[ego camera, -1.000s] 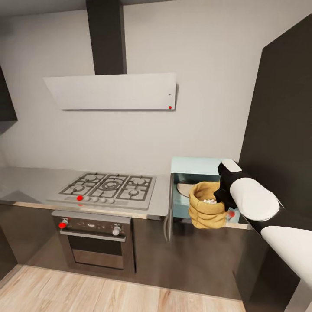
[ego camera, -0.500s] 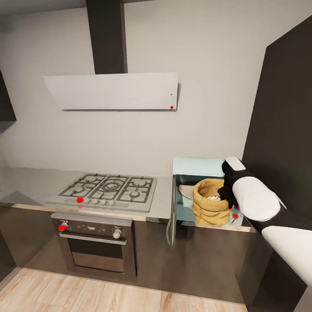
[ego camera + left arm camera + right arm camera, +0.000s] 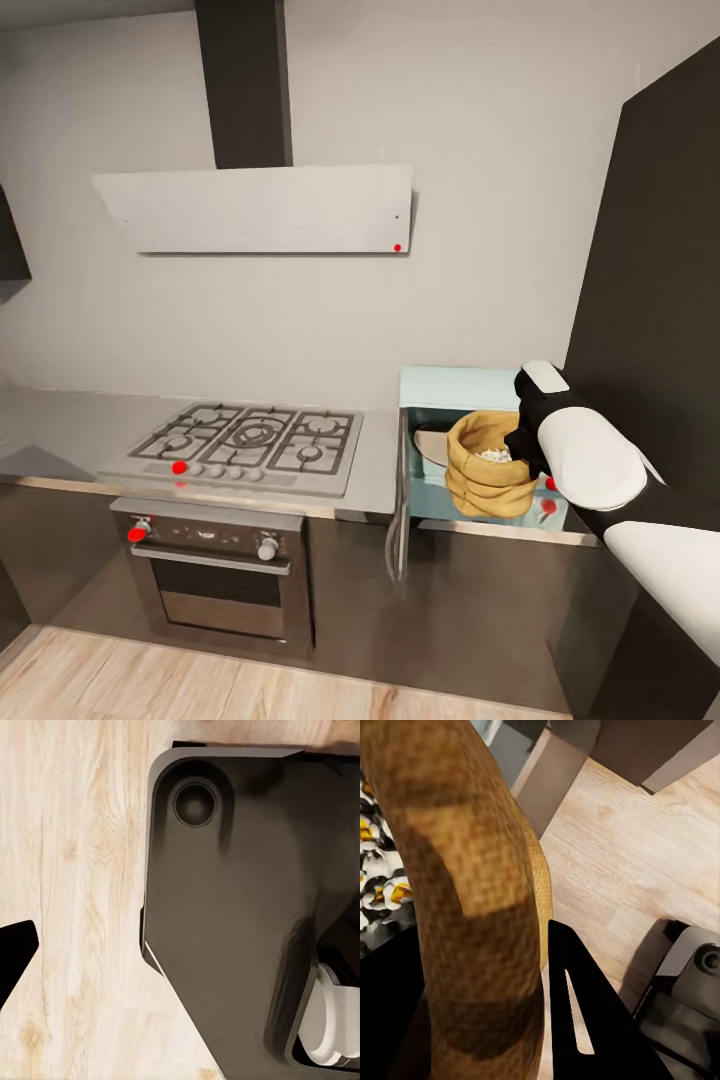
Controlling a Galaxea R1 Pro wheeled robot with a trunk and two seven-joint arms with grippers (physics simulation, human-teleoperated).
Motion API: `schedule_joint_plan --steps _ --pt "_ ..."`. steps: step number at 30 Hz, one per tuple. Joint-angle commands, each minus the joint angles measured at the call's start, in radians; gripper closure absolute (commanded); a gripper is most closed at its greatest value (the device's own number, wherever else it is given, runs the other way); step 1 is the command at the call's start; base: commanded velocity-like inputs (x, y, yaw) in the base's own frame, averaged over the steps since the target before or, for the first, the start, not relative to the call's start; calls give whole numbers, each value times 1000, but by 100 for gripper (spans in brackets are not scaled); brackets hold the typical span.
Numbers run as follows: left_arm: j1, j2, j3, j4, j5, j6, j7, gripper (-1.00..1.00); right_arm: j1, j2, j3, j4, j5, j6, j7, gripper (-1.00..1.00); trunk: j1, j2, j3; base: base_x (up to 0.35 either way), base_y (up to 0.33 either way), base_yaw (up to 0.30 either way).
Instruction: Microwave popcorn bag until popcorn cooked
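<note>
The right hand (image 3: 520,447) pinches the rolled rim of the bag (image 3: 487,478), a soft, light-looking cloth sack of popcorn (image 3: 490,456) likely to slump, best held by that rim, hanging in front of the open microwave (image 3: 440,385).

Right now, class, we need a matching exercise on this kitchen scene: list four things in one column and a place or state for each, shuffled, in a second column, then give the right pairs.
Things:
1. popcorn bag
2. microwave
3. hood
4. oven

Places or states:
A. on the wall above the gas hob
B. door swung open
C. built in under the gas hob
D. held at its rim by the right gripper

Pairs: 1-D, 2-B, 3-A, 4-C
</note>
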Motion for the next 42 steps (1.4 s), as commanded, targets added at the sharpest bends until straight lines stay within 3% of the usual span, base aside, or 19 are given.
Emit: schedule_joint_plan --steps 1,8,13,18,42 --pt "0 0 7 -2 1 3 2 -100 0 0 2 -3 -7 10 -6 100 0 -1 -2 12 0 0" --pt "0 -1 7 -3 1 3 2 -100 0 0 3 -3 -7 10 -6 100 0 -1 -2 2 0 0" --pt "0 -18 12 -3 1 2 7 -100 0 0 3 -3 -7 10 -6 100 0 -1 -2 0 0 0" --pt "0 -34 16 -3 1 2 8 -100 0 0 4 -3 -7 10 -6 100 19 -36 -17 0 0 0" --pt "0 -34 21 -3 1 2 8 -100 0 0 5 -1 -7 10 -6 100 111 -204 -93 49 14 0"
